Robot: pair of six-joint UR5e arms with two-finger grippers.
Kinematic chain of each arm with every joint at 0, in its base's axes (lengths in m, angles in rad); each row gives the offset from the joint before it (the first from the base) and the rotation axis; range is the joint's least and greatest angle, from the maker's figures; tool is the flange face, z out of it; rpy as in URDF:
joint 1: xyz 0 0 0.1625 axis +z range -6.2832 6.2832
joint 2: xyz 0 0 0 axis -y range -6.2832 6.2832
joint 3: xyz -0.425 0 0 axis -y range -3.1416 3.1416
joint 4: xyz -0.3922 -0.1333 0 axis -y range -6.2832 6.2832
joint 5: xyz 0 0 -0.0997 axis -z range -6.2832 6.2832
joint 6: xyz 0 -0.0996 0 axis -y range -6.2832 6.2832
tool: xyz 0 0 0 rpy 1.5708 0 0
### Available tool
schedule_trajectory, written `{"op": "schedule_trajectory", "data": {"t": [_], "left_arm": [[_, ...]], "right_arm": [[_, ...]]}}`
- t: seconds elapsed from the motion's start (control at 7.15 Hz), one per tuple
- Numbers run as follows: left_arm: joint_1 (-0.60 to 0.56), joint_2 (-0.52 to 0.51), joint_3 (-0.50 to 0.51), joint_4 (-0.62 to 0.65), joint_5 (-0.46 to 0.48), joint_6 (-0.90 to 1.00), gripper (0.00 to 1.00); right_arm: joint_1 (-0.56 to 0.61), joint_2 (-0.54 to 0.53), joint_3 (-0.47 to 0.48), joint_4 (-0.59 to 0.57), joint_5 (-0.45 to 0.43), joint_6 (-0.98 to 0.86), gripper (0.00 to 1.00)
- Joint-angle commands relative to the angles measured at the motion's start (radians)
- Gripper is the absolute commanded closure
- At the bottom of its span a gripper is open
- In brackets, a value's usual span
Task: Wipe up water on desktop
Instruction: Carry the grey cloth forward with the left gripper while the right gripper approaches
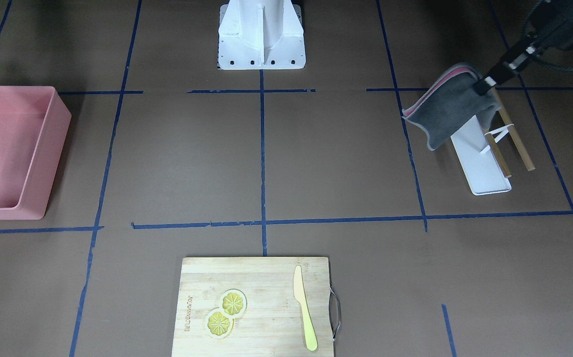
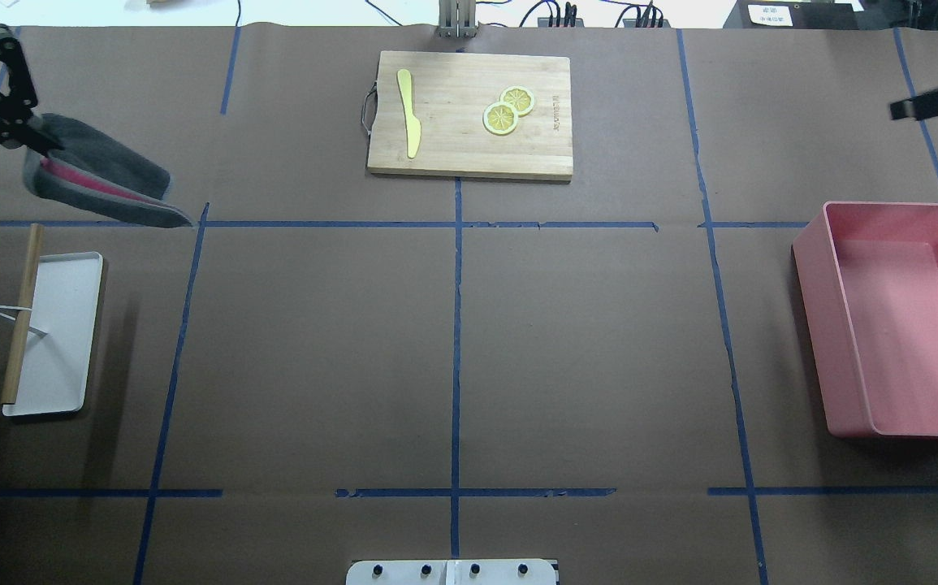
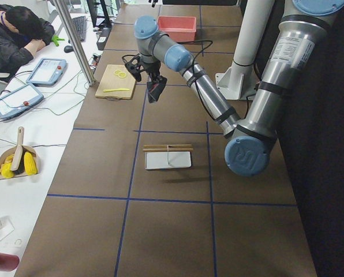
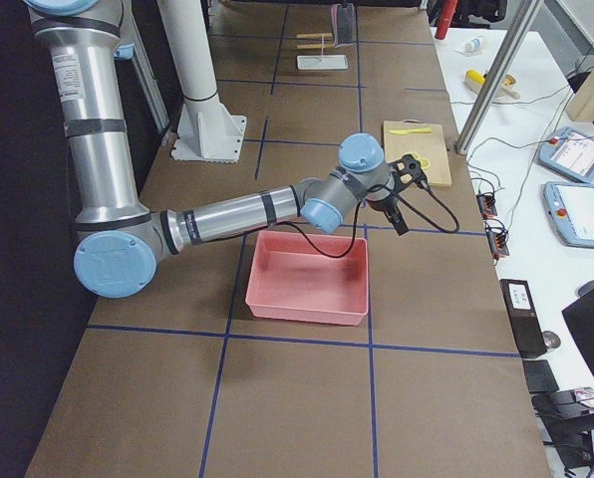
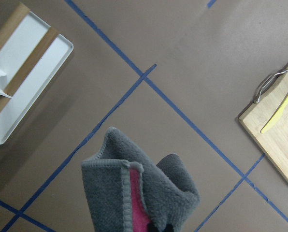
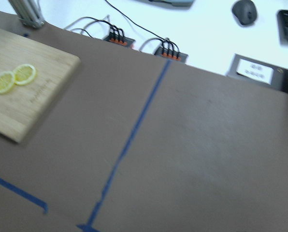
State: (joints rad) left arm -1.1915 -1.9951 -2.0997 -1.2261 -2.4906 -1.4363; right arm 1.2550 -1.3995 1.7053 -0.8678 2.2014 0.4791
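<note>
The desktop (image 2: 314,341) is dark brown with blue tape lines; I see no water on it. My left gripper (image 2: 32,140) is shut on a grey cloth with a pink inner side (image 2: 99,177) and holds it in the air over the far left. The cloth hangs folded below the fingers, as the front view (image 1: 450,109) and left wrist view (image 5: 134,193) show. My right gripper (image 2: 907,106) hovers at the far right edge beyond the pink bin; it holds nothing that I can see, and I cannot tell whether it is open or shut.
A white tray (image 2: 62,325) with two wooden rods (image 2: 22,317) lies near the cloth. A wooden cutting board (image 2: 469,138) with lemon slices (image 2: 509,110) and a yellow knife (image 2: 409,110) sits at the far middle. A pink bin (image 2: 810,309) stands at the right.
</note>
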Motion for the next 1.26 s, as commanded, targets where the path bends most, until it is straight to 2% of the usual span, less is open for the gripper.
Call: {"op": "schedule_trajectory", "data": {"t": [0.0,0.28,0.56,0.84,0.98,1.12], "left_arm": [[0.073,-0.126,0.062,0.031,0.035,-0.079,1.0],[0.107,-0.201,0.14,0.027,0.035,-0.11,1.0],[0.165,-0.304,0.237,0.008,0.053,-0.184,1.0],[0.179,-0.323,0.332,-0.189,0.042,-0.291,1.0],[0.194,-0.323,0.364,-0.281,0.039,-0.33,1.0],[0.219,-0.321,0.388,-0.359,0.039,-0.355,1.0]], "right_arm": [[-0.171,0.121,0.017,0.116,-0.132,0.112,0.01],[-0.285,0.2,0.068,0.113,-0.167,0.069,0.01],[-0.455,0.203,0.161,0.099,-0.305,0.067,0.01],[-0.589,0.203,0.188,0.099,-0.443,0.064,0.01],[-0.627,0.205,0.2,0.099,-0.462,0.064,0.01],[-0.679,0.206,0.206,0.098,-0.538,0.062,0.01]]}}
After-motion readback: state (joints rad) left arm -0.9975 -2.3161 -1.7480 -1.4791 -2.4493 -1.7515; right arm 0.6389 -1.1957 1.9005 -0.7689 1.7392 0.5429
